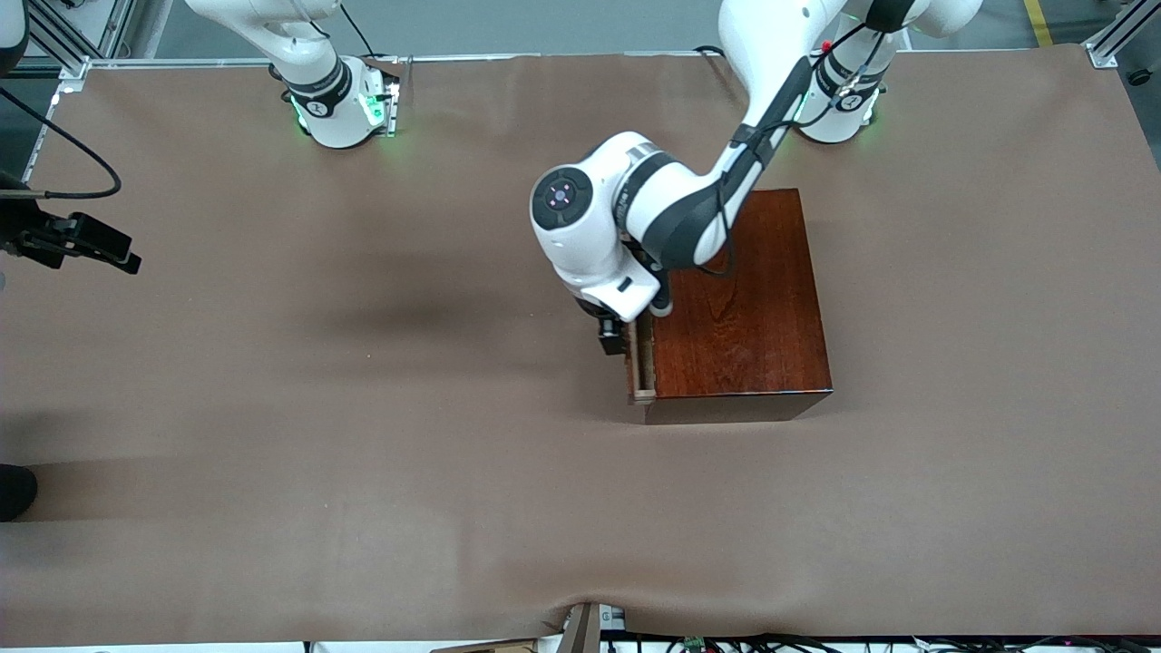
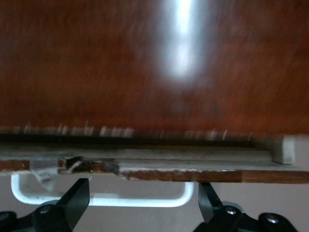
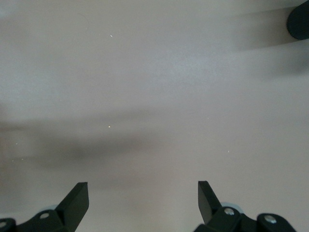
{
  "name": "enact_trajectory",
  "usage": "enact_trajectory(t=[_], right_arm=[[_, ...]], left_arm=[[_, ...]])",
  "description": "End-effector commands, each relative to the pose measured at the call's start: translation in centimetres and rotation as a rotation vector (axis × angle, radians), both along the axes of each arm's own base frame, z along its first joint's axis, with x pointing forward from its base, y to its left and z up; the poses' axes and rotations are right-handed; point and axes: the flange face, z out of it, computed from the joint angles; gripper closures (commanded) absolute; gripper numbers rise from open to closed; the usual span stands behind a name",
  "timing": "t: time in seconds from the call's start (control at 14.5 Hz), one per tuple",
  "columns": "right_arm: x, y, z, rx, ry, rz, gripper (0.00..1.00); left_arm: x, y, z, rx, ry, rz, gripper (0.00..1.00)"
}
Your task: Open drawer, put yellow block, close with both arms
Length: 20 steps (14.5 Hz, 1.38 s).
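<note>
Left tool (image 2: 144,203) wide open, empty, straddling white U-shaped handle (image 2: 101,199) of barely-open pale-wood drawer (image 2: 193,162) | right tool (image 3: 143,203) open, empty, waiting over brown surface (image 3: 154,87) | judgement: centre, close on handle, pull straight toward 9 o'clock.

In the front view the left arm's wrist covers the left gripper (image 1: 613,337) and the end of the drawer (image 1: 640,363) farther from the camera; the white handle (image 2: 104,197) beside the wooden box (image 1: 739,299) is hidden there. The left wrist view is blurred and cuts off parts of the box top and the fingers (image 2: 77,199). The right gripper (image 3: 143,199) sits at the front view's edge, largely cut off.
</note>
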Motion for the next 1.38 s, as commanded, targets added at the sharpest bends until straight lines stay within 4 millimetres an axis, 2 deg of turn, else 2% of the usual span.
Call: enact_trajectory(t=[0.0,0.35,0.55,0.69,0.76,0.83,1.04,1.18,1.31], right_arm=[[-0.3,0.1,0.5,-0.001,-0.008,-0.01,0.0],[-0.3,0.6,0.4,0.001,-0.007,-0.002,0.0],[-0.2,0.7,0.4,0.001,-0.008,0.0,0.0],[-0.2,0.7,0.4,0.001,-0.008,0.0,0.0],[-0.2,0.7,0.4,0.001,-0.008,0.0,0.0],[-0.2,0.7,0.4,0.001,-0.008,0.0,0.0],[-0.2,1.2,0.4,0.001,-0.013,0.007,0.0],[-0.2,1.2,0.4,0.001,-0.013,0.009,0.0],[-0.2,1.2,0.6,0.001,-0.016,0.009,0.0]], left_arm=[[1.3,3.3,1.5,0.07,-0.02,0.028,0.0],[0.9,3.5,1.0,0.102,0.008,0.031,0.0],[0.7,3.2,1.7,0.089,0.004,0.027,0.0],[0.9,3.3,6.8,0.033,-0.031,-0.056,0.0],[1.5,4.5,9.0,0.019,-0.043,-0.103,0.0],[3.0,6.8,11.0,0.007,-0.051,-0.13,0.0],[7.2,14.2,13.9,-0.028,-0.03,-0.205,0.0],[9.8,20.1,15.6,-0.061,-0.015,-0.247,0.0],[11.2,26.7,18.2,-0.111,-0.007,-0.298,0.0]])
